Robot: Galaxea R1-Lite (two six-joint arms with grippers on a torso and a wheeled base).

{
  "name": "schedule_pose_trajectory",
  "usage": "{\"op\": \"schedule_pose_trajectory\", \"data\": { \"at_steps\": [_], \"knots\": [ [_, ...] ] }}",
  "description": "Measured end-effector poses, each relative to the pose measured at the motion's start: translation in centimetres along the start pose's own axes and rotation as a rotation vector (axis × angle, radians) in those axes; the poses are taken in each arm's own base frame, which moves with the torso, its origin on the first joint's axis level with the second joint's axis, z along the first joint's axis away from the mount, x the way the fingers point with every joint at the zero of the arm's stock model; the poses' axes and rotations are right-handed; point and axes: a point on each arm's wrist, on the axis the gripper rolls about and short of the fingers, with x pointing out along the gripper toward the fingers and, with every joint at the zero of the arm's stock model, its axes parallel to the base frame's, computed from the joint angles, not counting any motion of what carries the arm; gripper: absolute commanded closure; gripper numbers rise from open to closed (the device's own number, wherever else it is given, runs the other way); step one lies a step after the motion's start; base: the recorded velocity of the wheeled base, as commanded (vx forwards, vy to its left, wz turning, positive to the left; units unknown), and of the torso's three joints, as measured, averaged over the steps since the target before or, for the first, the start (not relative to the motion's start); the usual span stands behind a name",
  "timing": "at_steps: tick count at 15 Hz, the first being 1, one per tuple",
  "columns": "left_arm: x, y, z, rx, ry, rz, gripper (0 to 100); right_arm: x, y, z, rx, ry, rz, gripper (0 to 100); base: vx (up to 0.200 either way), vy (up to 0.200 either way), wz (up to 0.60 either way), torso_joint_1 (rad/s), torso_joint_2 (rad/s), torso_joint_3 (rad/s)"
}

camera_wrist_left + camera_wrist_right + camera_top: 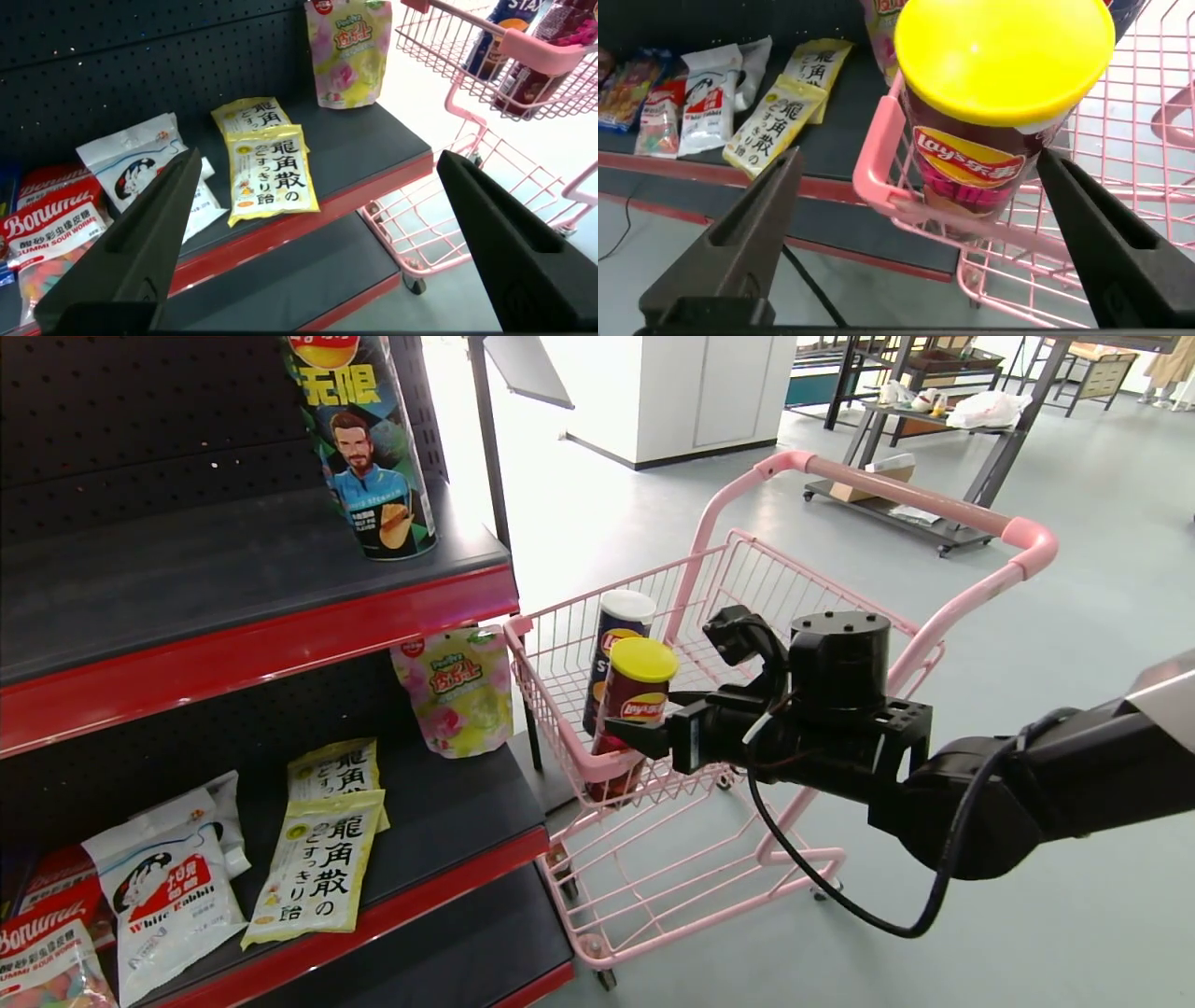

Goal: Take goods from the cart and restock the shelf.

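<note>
Straddling the yellow-lidded can, right gripper spread wide, nothing held. Can upright in cart corner. Grasp step: close, lift over rim, toward shelf. Left gripper wide too.

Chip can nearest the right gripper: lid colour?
The lid is yellow, clearest in the right wrist view.

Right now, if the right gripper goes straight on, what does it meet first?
Probably the yellow-lidded chip can, standing in the pink cart between the open fingers of the right gripper; the cart rim lies just below.
</note>
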Motion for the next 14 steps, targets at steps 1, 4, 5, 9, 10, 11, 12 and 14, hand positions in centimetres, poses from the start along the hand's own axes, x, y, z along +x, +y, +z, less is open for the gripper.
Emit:
{"op": "schedule_pose_trajectory", "data": {
  "at_steps": [1,4,5,9,10,11,12,14],
  "knots": [
    [0.0,0.0,0.0,0.0,0.0,0.0,0,0.8,-0.3,0.0,0.0,-0.014,-0.017,0,0.0,0.0,0.0,0.0,0.0,0.0],
    [0.0,0.0,0.0,0.0,0.0,0.0,0,2.6,-1.3,-0.3,0.005,-0.022,-0.046,0,0.0,0.0,0.0,0.0,0.0,0.0],
    [0.0,0.0,0.0,0.0,0.0,0.0,0,3.1,-1.5,-0.5,0.007,-0.023,-0.064,0,0.0,0.0,0.0,0.0,0.0,0.0],
    [0.0,0.0,0.0,0.0,0.0,0.001,0,5.0,-2.6,-0.8,0.025,-0.035,-0.106,0,0.0,0.0,0.0,0.0,0.0,0.0],
    [0.0,0.0,0.0,0.0,0.0,0.001,0,5.3,-2.7,-0.8,0.037,-0.041,-0.107,0,0.0,0.0,0.0,0.0,0.0,0.0],
    [0.0,0.0,0.0,0.0,0.0,0.0,0,5.6,-2.7,-0.8,0.051,-0.044,-0.108,0,0.0,0.0,0.0,0.0,0.0,0.0],
    [0.0,0.0,0.0,0.0,0.0,0.0,0,5.8,-2.7,-0.8,0.054,-0.044,-0.112,100,0.0,0.0,0.0,0.0,0.0,0.0],
    [0.0,0.0,0.0,0.0,0.0,0.0,0,6.0,-2.7,-1.0,0.06,-0.041,-0.113,100,0.0,0.0,0.0,0.0,0.0,0.0]
  ]
}}
